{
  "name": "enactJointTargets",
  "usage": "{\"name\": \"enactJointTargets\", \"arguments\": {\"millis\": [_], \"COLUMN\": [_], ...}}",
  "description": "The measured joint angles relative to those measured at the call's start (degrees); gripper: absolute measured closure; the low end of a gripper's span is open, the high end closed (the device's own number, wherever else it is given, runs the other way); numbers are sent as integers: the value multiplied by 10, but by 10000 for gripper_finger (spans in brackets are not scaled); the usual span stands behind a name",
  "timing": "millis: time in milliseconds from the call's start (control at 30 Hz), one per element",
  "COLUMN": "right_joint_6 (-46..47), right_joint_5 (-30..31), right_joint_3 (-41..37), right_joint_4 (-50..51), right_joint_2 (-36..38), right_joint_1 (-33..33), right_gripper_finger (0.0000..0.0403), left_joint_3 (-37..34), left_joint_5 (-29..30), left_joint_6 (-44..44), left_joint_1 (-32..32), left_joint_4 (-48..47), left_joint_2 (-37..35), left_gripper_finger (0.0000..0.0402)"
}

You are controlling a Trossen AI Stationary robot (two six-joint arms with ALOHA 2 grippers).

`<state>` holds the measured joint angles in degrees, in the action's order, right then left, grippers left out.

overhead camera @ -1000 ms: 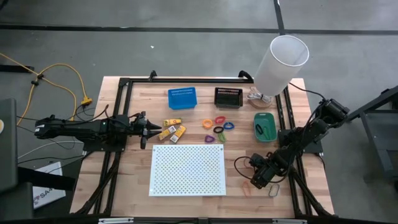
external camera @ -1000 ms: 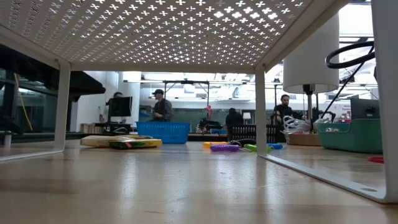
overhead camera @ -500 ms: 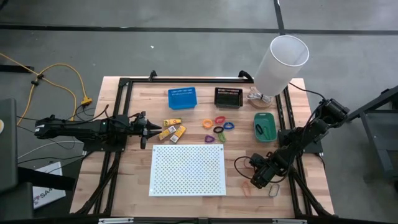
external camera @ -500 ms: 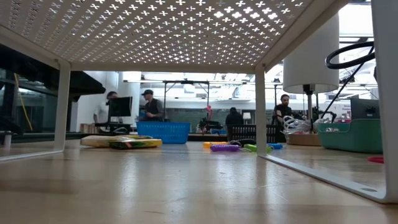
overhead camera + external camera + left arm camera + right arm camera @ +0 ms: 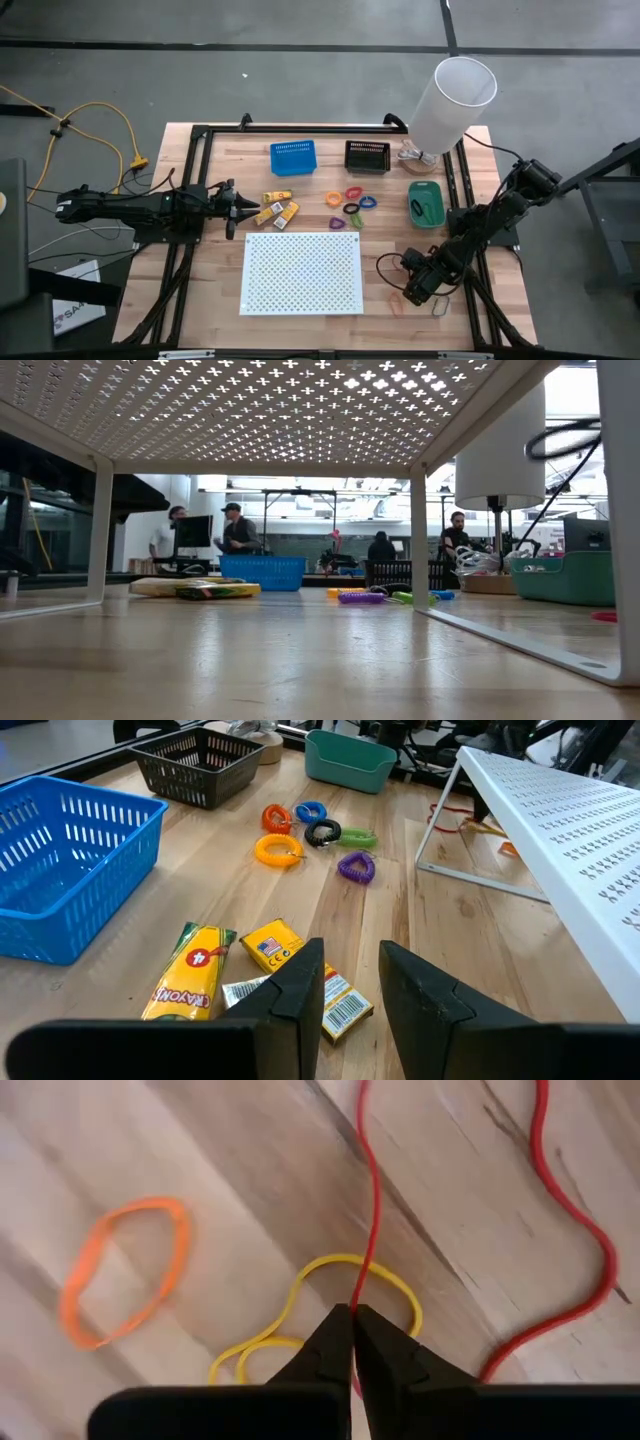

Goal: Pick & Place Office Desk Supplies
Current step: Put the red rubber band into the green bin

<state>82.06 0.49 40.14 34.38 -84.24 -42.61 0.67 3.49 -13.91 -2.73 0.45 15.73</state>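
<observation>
At the near right of the table [image 5: 300, 185], the right gripper [image 5: 354, 1312] had its fingers pinching the red rubber band [image 5: 372, 1200]; it should lift slowly, clear of the yellow band [image 5: 300, 1305].

Even overhead light, soft shadows, orange band [image 5: 125, 1270] blurred, bright background glare at table level
</observation>
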Motion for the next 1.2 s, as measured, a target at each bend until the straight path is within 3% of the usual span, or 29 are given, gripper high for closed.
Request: {"name": "enactJointTargets", "arguments": {"millis": [700,967,1200], "right_joint_6": [-11,-14,-28], "right_joint_5": [17,98,203], "right_joint_3": [20,20,20], "right_joint_4": [49,94,137], "right_joint_2": [22,37,109], "right_joint_1": [0,0,0], "right_gripper_finger": [400,400,400], "left_joint_3": [0,0,0], "left_joint_5": [0,0,0], "left_joint_6": [0,0,0], "left_joint_1": [0,0,0], "left_joint_4": [0,0,0], "left_joint_2": [0,0,0], "left_gripper_finger": [306,307,306]}}
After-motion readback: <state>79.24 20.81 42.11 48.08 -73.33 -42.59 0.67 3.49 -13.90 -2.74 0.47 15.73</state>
